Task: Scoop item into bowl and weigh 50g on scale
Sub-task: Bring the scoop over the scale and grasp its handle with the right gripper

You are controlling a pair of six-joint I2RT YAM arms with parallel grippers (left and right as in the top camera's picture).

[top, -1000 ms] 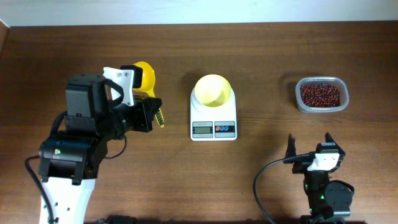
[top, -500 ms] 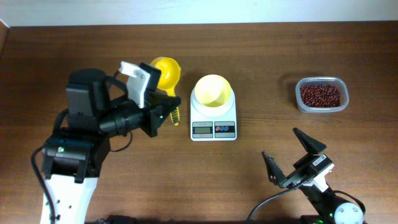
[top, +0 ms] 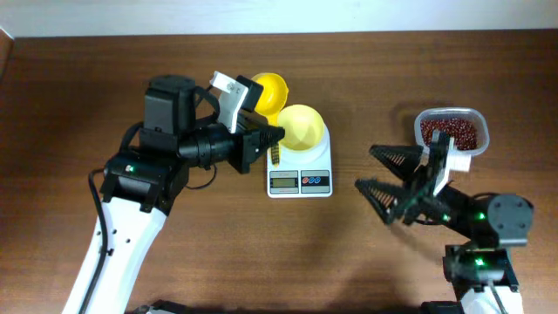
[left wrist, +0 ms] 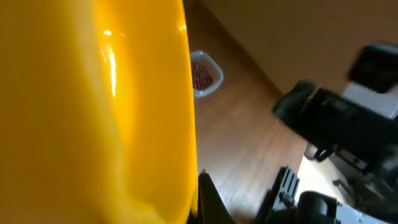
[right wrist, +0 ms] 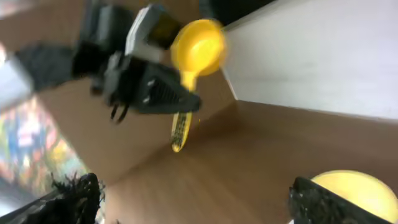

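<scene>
— Both arms came inward since before: the left gripper (top: 266, 139), closed on the yellow scoop (top: 269, 90), is now just beside the bowl (top: 301, 127).
— And the bowl?
— It sits on the scale (top: 299, 179). The beans (top: 449, 132) lie in the clear container (top: 451, 110), well apart. The right gripper (top: 366, 167) is spread wide between them, holding nothing.

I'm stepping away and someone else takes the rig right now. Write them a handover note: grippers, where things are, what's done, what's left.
Left gripper: shut on the scoop, held by the bowl; the scoop looks empty.
Right gripper: open, holding nothing, between the scale and the container.
The bowl sits on the scale, empty. The beans are in the container on the right.
Done: scoop in hand, bowl on scale.
Left: scoop beans into the bowl until it reads 50g.
</scene>
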